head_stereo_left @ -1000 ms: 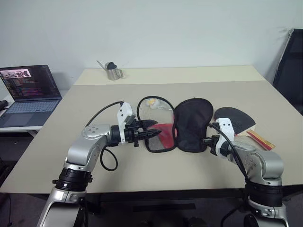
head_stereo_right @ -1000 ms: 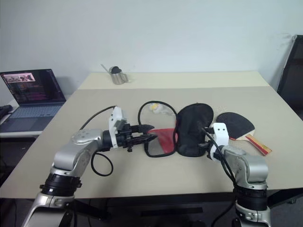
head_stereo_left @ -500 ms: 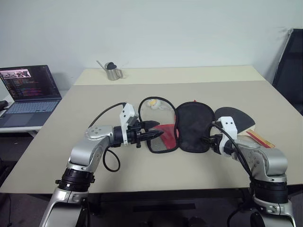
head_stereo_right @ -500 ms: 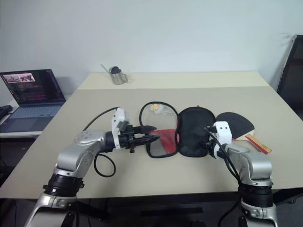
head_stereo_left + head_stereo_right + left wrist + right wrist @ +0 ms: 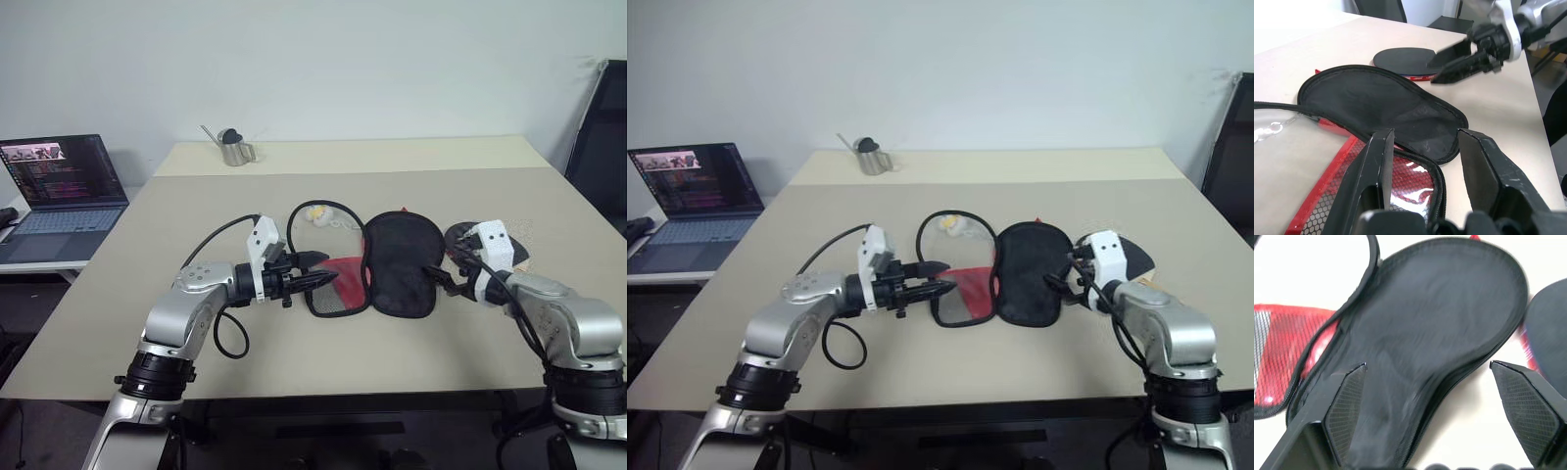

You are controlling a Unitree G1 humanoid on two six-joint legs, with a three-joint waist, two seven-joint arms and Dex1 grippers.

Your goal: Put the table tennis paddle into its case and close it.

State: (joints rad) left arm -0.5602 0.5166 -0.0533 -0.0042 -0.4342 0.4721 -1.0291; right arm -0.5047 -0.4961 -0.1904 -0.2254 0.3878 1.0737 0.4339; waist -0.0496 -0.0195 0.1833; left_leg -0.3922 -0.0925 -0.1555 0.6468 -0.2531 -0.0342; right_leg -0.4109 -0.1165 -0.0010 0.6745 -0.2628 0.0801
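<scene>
The case lies unzipped and spread flat in the middle of the table, with its black half point(image 5: 400, 264) on the right and its red mesh half point(image 5: 338, 279) on the left. My left gripper point(image 5: 321, 280) points level over the near rim of the red mesh half point(image 5: 1376, 196). Its fingers point(image 5: 1376, 166) stand apart with nothing pinched between them. Open wide, my right gripper point(image 5: 441, 280) hangs just above the black half's right edge point(image 5: 1440, 323). The table tennis paddle point(image 5: 1400, 58) lies face down on the table to the right of the case, partly behind my right wrist.
A clear pocket of the case holds a small pale thing point(image 5: 315, 213) at its far end. A metal can point(image 5: 233, 147) stands at the table's back left. An open laptop point(image 5: 61, 186) sits on a side desk to the left, and a black chair point(image 5: 602, 137) stands at the right.
My right gripper opened, let go of the black half and rose up and to the right. The black half now lies flat. My left gripper stayed put.
</scene>
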